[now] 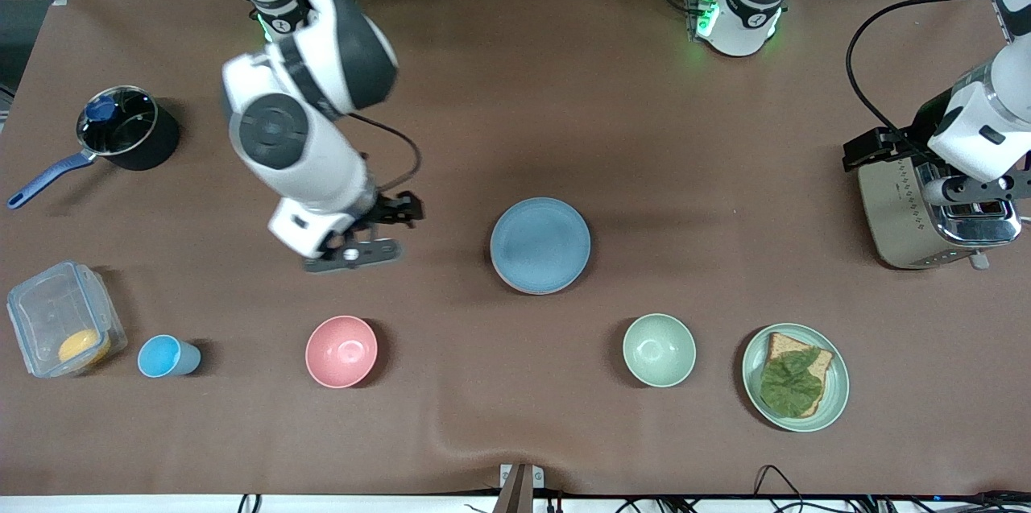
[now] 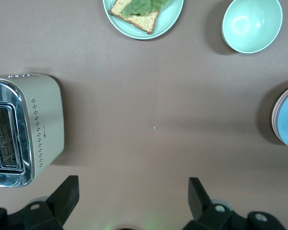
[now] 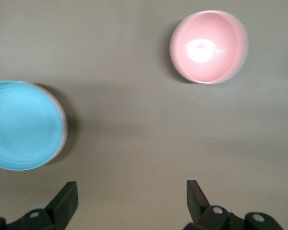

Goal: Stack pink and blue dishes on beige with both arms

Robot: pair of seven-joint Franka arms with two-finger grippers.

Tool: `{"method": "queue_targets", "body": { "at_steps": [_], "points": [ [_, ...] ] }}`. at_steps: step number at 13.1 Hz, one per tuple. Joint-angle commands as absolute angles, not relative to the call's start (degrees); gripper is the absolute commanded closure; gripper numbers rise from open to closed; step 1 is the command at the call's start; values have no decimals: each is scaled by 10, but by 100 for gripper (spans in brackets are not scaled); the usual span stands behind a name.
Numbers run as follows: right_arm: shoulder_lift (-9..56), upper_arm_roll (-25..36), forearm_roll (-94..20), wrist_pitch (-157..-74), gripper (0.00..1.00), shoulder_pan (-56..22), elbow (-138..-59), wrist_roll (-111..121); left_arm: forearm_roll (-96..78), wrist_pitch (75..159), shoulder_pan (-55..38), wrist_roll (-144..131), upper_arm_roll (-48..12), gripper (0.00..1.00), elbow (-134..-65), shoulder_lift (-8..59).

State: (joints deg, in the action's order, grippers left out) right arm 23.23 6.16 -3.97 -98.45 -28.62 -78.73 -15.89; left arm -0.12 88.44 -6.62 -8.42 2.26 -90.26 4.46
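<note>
- The blue plate (image 1: 540, 244) sits mid-table on top of the stack, with a pink rim (image 2: 274, 117) peeking out beneath it in the left wrist view; the beige plate cannot be made out under them.
- The right gripper (image 1: 354, 252) hangs over bare brown tablecloth (image 1: 499, 110), beside the stack toward the right arm's end of the table and well apart from it.
- Its two black fingers (image 3: 67, 199) are spread wide with nothing between them; below them lie the blue plate (image 3: 24, 125) and the pink bowl (image 3: 209, 46).
- The right arm (image 1: 298, 126) reaches down from its base, the white forearm angled toward the table, the wrist turned down.
- The left gripper (image 1: 979, 189) hovers over the toaster (image 1: 934, 215) at the left arm's end of the table, well apart from the stack; the left arm waits there.
- Its fingers (image 2: 67, 194) stand wide apart too, holding nothing.
- The plates look matte, flat and round with low rims.
- The pink bowl (image 1: 341, 351) and the green bowl (image 1: 659, 349) are deep and smooth, both nearer the front camera than the stack.
- The pale green plate (image 1: 795, 377) carries a slice of bread with a leaf on it.
- The toaster is beige with a shiny metal top.
- Toward the right arm's end: a dark saucepan (image 1: 121, 130) with a blue handle, a clear plastic box (image 1: 64, 320) and a small blue cup (image 1: 165, 356).
</note>
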Motion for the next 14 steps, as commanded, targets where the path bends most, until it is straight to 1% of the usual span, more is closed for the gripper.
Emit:
{"method": "queue_targets", "body": {
  "at_steps": [1, 4, 5, 7, 9, 11, 14],
  "points": [
    [165, 81, -29, -951, 0, -254, -809, -120, -8, 885, -65, -72, 25, 0, -903, 38],
    [121, 74, -33, -936, 0, -187, -819, -63, -8, 885, -66, -72, 23, 0, -903, 38],
    [102, 63, -28, -934, 0, -163, -830, -53, -8, 885, -66, -72, 23, 0, -903, 38],
    [56, 21, -14, -933, 0, -87, -871, -45, -8, 886, -66, -72, 24, 0, -904, 39],
    [24, 5, 3, -935, 0, -61, -910, -31, -8, 886, -66, -72, 24, 0, -903, 39],
    [-3, -13, 57, -959, 0, -41, -947, 27, -8, 886, -66, -72, 24, 0, -903, 39],
    [-10, -16, 51, -973, 0, -17, -968, 81, -8, 886, -66, -72, 24, 0, -903, 40]
  ]
}}
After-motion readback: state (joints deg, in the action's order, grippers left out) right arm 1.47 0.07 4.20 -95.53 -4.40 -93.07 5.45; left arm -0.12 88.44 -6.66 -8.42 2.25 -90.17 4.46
